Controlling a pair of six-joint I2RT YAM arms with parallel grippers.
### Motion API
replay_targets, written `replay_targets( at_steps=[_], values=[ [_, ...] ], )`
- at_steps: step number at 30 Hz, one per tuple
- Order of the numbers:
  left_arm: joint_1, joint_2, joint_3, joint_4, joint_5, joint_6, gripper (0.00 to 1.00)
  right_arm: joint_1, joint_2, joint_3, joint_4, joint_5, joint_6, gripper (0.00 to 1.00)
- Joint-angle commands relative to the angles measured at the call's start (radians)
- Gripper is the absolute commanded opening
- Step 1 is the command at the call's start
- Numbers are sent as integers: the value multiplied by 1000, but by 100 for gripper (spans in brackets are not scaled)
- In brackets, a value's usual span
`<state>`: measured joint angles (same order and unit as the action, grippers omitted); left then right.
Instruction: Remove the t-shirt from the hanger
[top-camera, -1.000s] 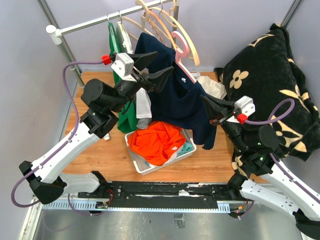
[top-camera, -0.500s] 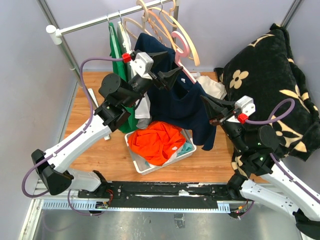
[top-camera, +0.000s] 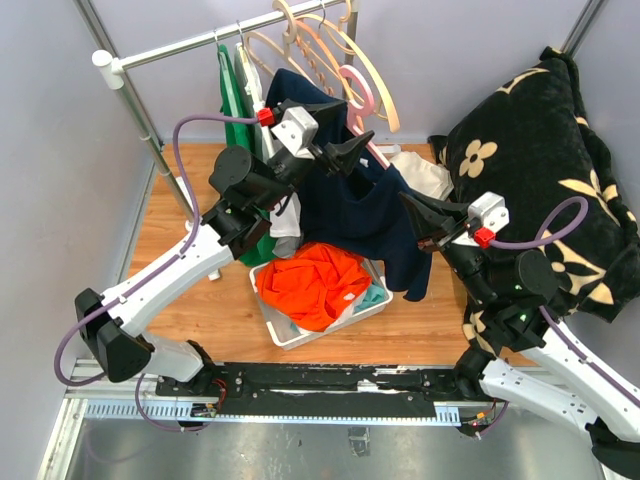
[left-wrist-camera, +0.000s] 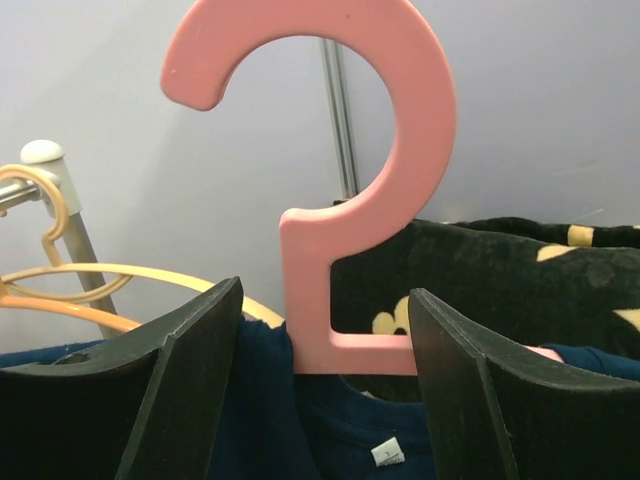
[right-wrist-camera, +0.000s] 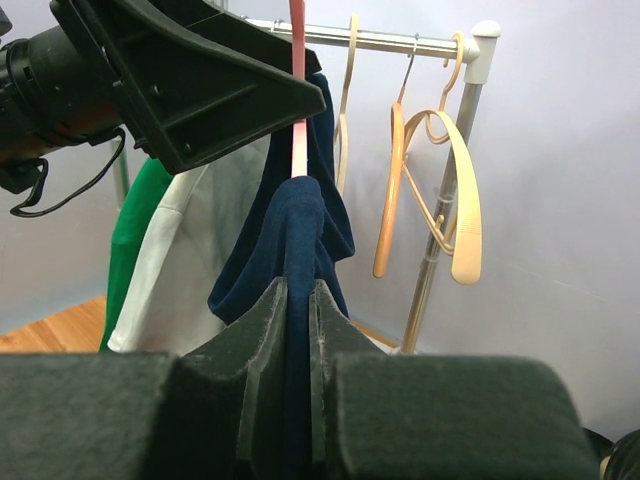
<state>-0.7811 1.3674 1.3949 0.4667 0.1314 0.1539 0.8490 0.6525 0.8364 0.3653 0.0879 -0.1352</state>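
A navy t-shirt (top-camera: 365, 215) hangs on a pink hanger (top-camera: 357, 92), whose hook is off the rail. My left gripper (top-camera: 345, 152) is open. In the left wrist view its fingers (left-wrist-camera: 190, 350) stand either side of the pink hanger's neck (left-wrist-camera: 310, 290), just above the shirt collar (left-wrist-camera: 340, 425), without touching. My right gripper (top-camera: 412, 215) is shut on a fold of the navy t-shirt's right side. In the right wrist view the fabric (right-wrist-camera: 300, 230) is pinched between the jaws (right-wrist-camera: 297, 300), below the pink hanger (right-wrist-camera: 298, 90).
A clothes rail (top-camera: 190, 45) at the back holds wooden hangers (top-camera: 320, 40) and a green shirt (top-camera: 230, 85). A white garment (top-camera: 287, 215) hangs beside the navy one. A white basket (top-camera: 290, 335) with an orange garment (top-camera: 315, 280) sits below. A black floral blanket (top-camera: 540, 150) lies on the right.
My left arm has swung to the right, bringing its open fingers around the pink hanger's neck. The right gripper has stayed shut on the shirt in the same place.
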Motion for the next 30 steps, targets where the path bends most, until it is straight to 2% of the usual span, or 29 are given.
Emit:
replay_targets(
  at_steps=[1, 5, 11, 17, 19, 20, 23, 26, 30],
  values=[
    [0, 21, 41, 35, 4, 16, 70, 17, -22, 19, 78, -32, 10, 1],
    [0, 32, 55, 35, 1, 8, 61, 17, -23, 17, 78, -31, 9, 1],
    [0, 40, 63, 28, 1, -2, 40, 16, -23, 12, 80, -30, 10, 1],
    [0, 33, 58, 30, 0, -10, 5, 16, -25, 5, 80, -22, 10, 1],
    [0, 27, 56, 31, -1, -17, 0, 17, -27, 3, 75, -14, 8, 1],
    [0, 25, 56, 32, -6, -24, 0, 16, -28, 3, 69, -5, 8, 7],
    [0, 15, 65, 33, -42, -64, 1, 16, -36, 8, 30, 22, 5, 39],
    [0, 15, 106, 0, -82, -88, 1, 17, -46, 17, -37, 32, -11, 59],
    [0, 29, 165, -51, -109, -85, 1, 17, -77, 10, -112, 51, -14, 68]
  ],
)
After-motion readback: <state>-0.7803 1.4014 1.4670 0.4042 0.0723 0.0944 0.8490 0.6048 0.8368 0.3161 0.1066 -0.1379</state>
